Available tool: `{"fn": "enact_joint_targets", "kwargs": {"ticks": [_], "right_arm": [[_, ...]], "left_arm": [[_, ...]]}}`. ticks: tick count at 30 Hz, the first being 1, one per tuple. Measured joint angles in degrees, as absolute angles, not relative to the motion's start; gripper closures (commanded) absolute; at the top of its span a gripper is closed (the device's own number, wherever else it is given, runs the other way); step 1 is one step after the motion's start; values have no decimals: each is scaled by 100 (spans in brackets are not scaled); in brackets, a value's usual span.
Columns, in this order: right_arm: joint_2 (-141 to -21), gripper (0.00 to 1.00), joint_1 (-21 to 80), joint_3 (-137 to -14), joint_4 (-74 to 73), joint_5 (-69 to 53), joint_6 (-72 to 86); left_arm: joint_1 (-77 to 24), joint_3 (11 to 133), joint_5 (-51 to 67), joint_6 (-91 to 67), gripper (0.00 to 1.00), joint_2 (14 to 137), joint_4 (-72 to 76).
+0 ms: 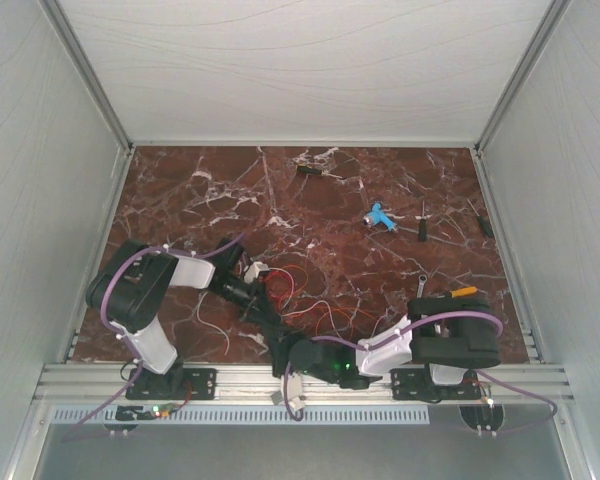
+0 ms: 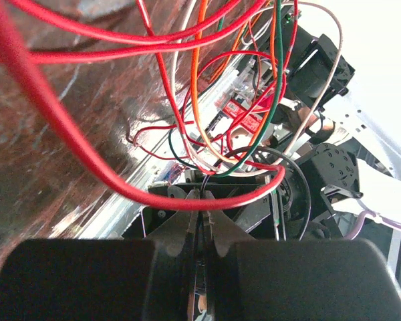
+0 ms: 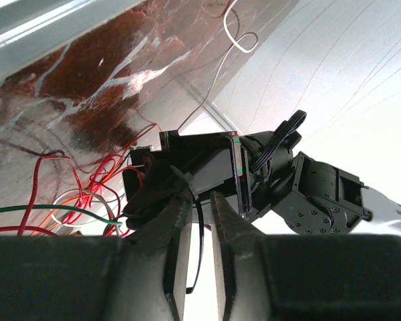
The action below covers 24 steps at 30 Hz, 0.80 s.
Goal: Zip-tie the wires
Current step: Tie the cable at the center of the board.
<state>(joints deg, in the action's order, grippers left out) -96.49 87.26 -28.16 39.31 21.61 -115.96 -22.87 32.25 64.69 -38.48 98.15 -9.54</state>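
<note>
The left pincer [image 2: 201, 200] sits just near-side of the wires [image 1: 302, 290], at the front rim of the tangle, with its two fingers pressed together; what, if anything, is caught between them cannot be made out. The wires are a loose heap of red, white, orange and green strands, looping up off the surface [image 1: 180, 200] and draping across the left wrist view. Just near-side of the tangle, toward its left end, the zip tie [image 3: 201, 241] shows as a thin black strip, slightly bowed. Its long axis runs lengthwise down the gap of the right pincer [image 3: 200, 200], one end toward the left pincer and the other toward the right wrist. The right pincer is slightly spread, and the strip lies in the gap without being squeezed. Well right of the wires and farther back lie a blue tool [image 1: 381, 216] and a screwdriver [image 1: 421, 225]. The surface is dark red marble with white veins, edged by an aluminium rail [image 1: 310, 378] on the near side of the wires and enclosed by pale panel walls [image 1: 280, 70].
</note>
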Motion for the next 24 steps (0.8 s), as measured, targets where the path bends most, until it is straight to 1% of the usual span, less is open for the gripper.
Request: {"fn": "enact_joint_targets", "kwargs": {"ticks": [24], "right_arm": [[-9555,73,8757,-2418,4429,2353,-11249]], "left_arm": [[-2287,3225,6287,-3929,100,9815,-799]]}}
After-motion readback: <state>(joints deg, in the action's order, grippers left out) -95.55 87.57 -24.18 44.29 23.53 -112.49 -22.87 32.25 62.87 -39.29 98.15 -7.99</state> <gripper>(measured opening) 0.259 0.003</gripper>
